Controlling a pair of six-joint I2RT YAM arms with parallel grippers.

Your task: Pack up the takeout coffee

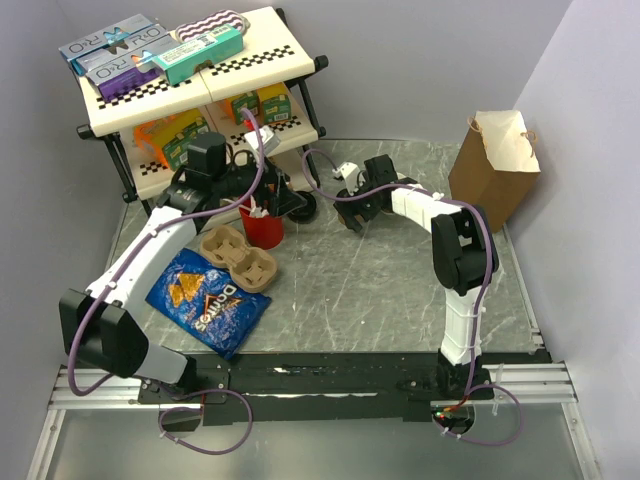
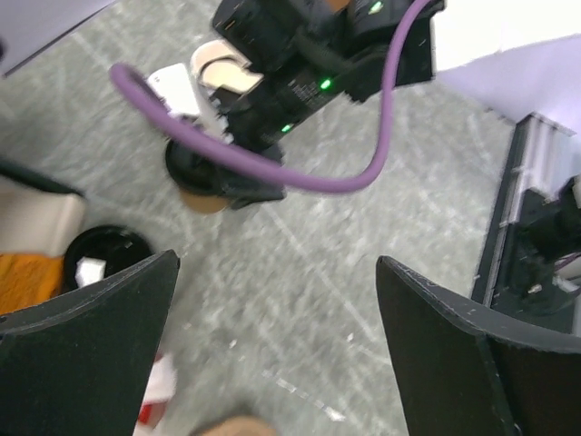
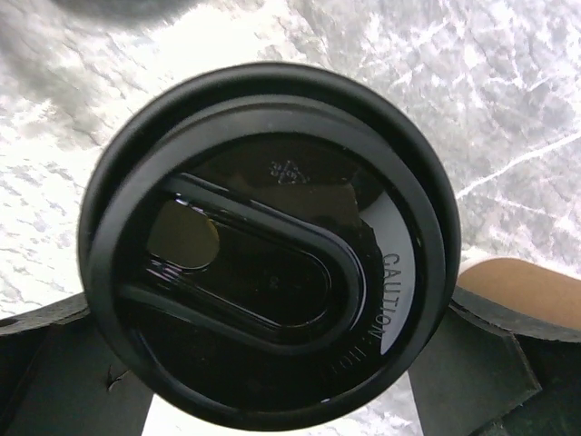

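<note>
Right tool (image 1: 355,212) stands wide on both sides of small tan paper cup w/ round black plastic lid (image 3: 272,272), which sits on grey tabletop (image 1: 400,290). Left tool (image 2: 277,263) is wide too, holding nothing. Nothing is packed yet: grip, lift & placing, prob. in brown paper bag (image 1: 495,160), are left. Lid hides finger contact and cup body.

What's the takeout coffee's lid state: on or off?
On. The right wrist view shows the black lid seated level, full rim visible, no open mouth exposed.
</note>
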